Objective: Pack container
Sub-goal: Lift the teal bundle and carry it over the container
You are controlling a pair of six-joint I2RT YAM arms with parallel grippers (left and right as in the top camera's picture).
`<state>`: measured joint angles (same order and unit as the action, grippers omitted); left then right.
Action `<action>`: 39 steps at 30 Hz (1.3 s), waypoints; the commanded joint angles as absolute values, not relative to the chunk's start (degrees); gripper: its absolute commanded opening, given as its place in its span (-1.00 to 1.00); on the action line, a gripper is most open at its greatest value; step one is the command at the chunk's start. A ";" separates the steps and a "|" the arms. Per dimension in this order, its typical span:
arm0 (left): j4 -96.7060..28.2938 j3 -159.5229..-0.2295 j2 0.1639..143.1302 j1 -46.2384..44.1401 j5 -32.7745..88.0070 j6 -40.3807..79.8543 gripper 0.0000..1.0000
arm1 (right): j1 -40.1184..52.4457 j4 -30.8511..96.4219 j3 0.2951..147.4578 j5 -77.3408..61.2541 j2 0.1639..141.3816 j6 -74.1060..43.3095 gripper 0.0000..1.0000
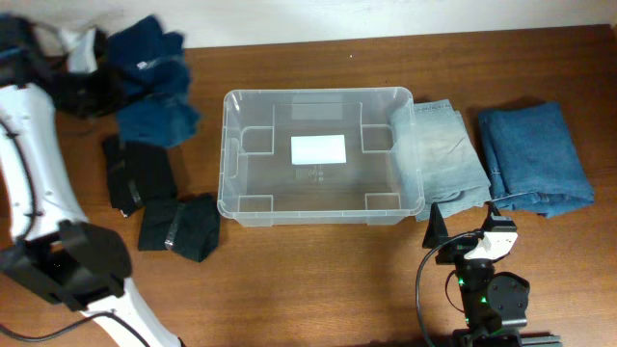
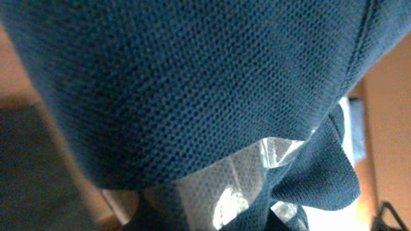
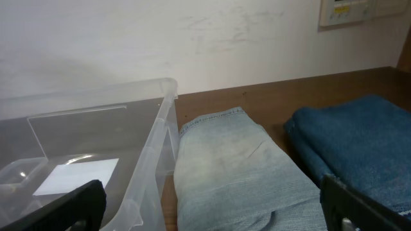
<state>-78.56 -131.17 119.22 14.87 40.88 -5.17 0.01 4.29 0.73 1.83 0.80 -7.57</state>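
The container point(image 1: 318, 207) is a clear plastic bin in the middle of the table, with a white label point(image 1: 318, 148) on its base and nothing inside. Its wall point(image 3: 151, 154) fills the left of the right wrist view. My left gripper point(image 1: 82, 72) is at the far left corner, against a crumpled dark blue garment point(image 1: 149, 82). That knit cloth point(image 2: 192, 83) and its white tag point(image 2: 218, 186) fill the left wrist view and hide the fingers. My right gripper point(image 1: 463, 224) stands open near the front edge, facing folded light blue jeans point(image 3: 237, 173).
Right of the bin lie the folded light jeans point(image 1: 439, 159) and a folded blue garment point(image 1: 535, 159). Two black garments point(image 1: 140, 173) point(image 1: 183, 226) lie left of the bin. The left arm point(image 1: 34, 173) runs along the table's left side.
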 commanded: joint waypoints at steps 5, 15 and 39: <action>-72.34 -133.36 114.30 1.06 44.86 5.50 -0.99 | 0.43 4.54 0.32 1.72 0.32 -7.94 0.97; -63.88 -133.32 114.30 -18.33 29.06 19.79 -0.99 | 0.40 4.54 0.32 1.72 0.32 -7.94 0.97; -60.05 -133.21 129.08 -35.75 12.47 41.06 -0.99 | 0.40 4.54 0.32 1.72 0.32 -7.97 0.97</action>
